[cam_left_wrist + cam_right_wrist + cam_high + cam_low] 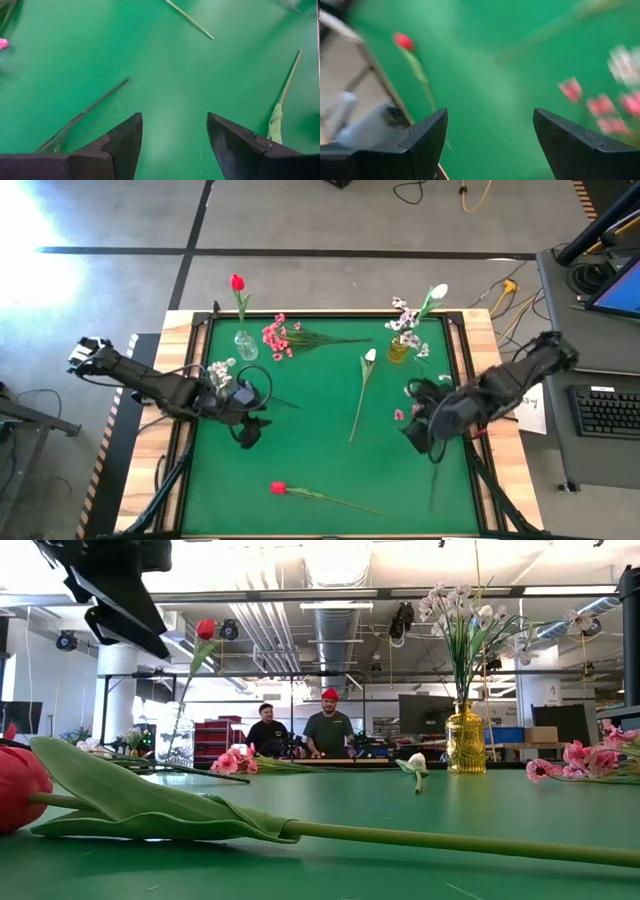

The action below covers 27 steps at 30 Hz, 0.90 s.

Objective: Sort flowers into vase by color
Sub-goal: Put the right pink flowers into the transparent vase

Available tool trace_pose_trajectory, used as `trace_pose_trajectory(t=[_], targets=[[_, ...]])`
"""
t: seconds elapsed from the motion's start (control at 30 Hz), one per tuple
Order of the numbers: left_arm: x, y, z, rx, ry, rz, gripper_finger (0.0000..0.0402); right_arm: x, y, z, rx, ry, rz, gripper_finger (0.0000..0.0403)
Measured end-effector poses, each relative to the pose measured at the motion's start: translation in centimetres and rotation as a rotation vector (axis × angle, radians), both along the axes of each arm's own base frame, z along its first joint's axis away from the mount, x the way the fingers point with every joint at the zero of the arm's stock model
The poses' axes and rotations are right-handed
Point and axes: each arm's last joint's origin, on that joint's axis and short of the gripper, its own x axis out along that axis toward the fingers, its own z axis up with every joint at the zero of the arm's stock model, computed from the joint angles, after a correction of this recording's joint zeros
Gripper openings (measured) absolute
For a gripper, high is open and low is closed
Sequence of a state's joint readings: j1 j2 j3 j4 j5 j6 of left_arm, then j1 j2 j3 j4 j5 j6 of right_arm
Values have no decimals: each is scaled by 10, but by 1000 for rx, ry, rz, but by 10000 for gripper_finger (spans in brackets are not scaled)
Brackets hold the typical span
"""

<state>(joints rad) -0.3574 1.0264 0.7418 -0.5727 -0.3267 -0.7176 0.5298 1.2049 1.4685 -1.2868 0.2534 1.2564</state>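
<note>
Presently the sorting stands part-done; a red flower (237, 282) sits in the clear vase (245, 345) and white sprays (405, 315) in the yellow vase (399, 350), both at the far edge of the green tabletop (320, 460). Loose on it: a pink spray (277, 338) beside the clear vase, a white tulip (369, 356) mid-mat, a red bud (278, 488) near the front. The left gripper (172, 145) hovers open and empty left of centre; the right gripper (490, 145) likewise open, empty, by the right edge near pink blossoms (600, 105). In my judgement a stem must next be chosen, gripped low, and lifted.
</note>
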Motion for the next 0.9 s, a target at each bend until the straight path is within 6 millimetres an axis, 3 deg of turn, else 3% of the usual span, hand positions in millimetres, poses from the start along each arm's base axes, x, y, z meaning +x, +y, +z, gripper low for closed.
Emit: trace_pose_trajectory(t=[0.17,0.4,0.63,0.9], targets=[[-1,-4,0,-1,-7,-17,210,-8,9,-19,-34,202,-167,286],[-2,-10,0,46,-37,-11,210,-4,21,-47,-20,331,-315,286],[-5,-13,-1,86,-43,-15,210,-7,31,-87,3,474,-374,318],[-6,-13,-3,99,-34,-14,210,-22,45,-142,96,519,-446,349]])
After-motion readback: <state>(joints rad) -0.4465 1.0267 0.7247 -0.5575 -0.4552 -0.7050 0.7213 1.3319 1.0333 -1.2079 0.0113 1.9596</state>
